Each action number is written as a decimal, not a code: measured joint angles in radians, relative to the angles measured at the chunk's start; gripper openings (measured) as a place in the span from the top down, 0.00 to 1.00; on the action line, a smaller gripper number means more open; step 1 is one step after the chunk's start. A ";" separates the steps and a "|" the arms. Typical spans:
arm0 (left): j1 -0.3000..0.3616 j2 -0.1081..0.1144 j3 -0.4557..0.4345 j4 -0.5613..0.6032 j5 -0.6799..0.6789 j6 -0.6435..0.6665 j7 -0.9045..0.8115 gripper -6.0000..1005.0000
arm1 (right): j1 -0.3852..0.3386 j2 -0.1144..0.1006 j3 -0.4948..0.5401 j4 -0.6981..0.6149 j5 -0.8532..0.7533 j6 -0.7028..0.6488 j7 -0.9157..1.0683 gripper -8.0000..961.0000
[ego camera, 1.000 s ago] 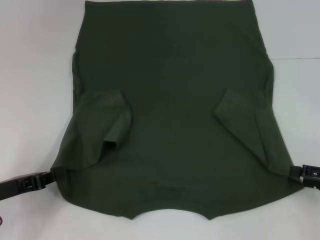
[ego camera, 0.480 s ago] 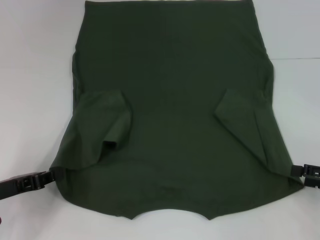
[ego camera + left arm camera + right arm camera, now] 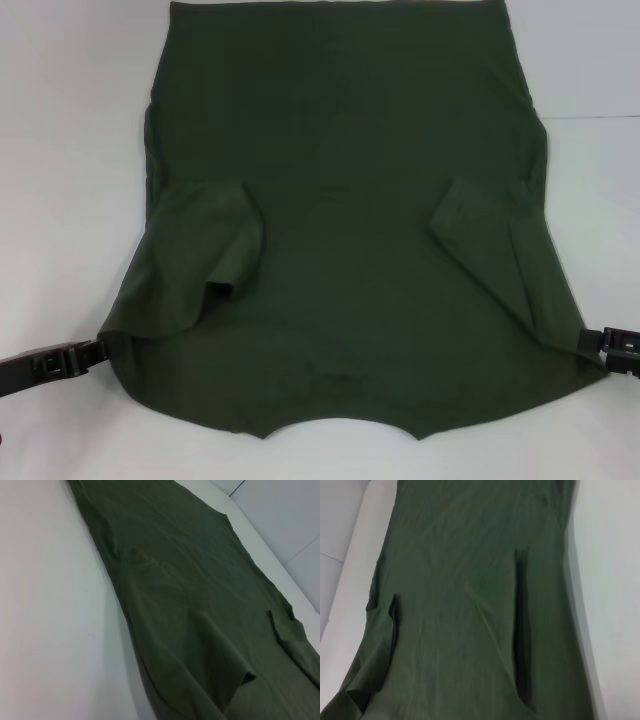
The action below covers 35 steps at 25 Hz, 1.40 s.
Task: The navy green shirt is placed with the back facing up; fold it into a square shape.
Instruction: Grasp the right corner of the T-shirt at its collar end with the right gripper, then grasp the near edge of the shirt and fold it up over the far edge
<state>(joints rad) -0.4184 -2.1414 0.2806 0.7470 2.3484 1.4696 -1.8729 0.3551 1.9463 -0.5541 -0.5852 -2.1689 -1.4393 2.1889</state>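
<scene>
navy green shirt (image 3: 340,230) hem past head view's edge

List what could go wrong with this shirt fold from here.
1. The left gripper holds the navy green shirt only at its outer shoulder edge, and the right gripper is still open; so shallow a hold might slip when lifted.
2. Both sleeves lie loosely folded inward; lifting could let them flop out.
3. The left sleeve is bunchier, so the fold may end up uneven.
</scene>
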 joint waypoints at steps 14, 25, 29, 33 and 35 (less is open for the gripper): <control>-0.003 0.002 0.000 0.000 0.000 -0.001 0.000 0.97 | 0.019 0.006 0.000 -0.002 0.000 -0.037 0.000 0.08; -0.004 0.002 -0.002 0.000 0.000 -0.010 -0.002 0.97 | 0.029 -0.004 -0.001 -0.001 -0.001 -0.038 0.011 0.08; -0.006 0.002 -0.002 0.000 0.000 -0.011 -0.002 0.97 | 0.025 -0.007 0.004 -0.001 -0.020 -0.035 0.015 0.08; -0.008 0.002 -0.002 0.000 -0.012 -0.011 -0.001 0.97 | 0.028 -0.007 0.009 0.001 -0.039 -0.033 0.017 0.08; -0.008 0.002 -0.002 0.000 -0.013 -0.011 -0.001 0.97 | 0.029 -0.007 0.010 0.001 -0.041 -0.032 0.018 0.08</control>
<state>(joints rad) -0.4263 -2.1398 0.2791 0.7471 2.3353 1.4586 -1.8742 0.3842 1.9390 -0.5446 -0.5845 -2.2100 -1.4715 2.2068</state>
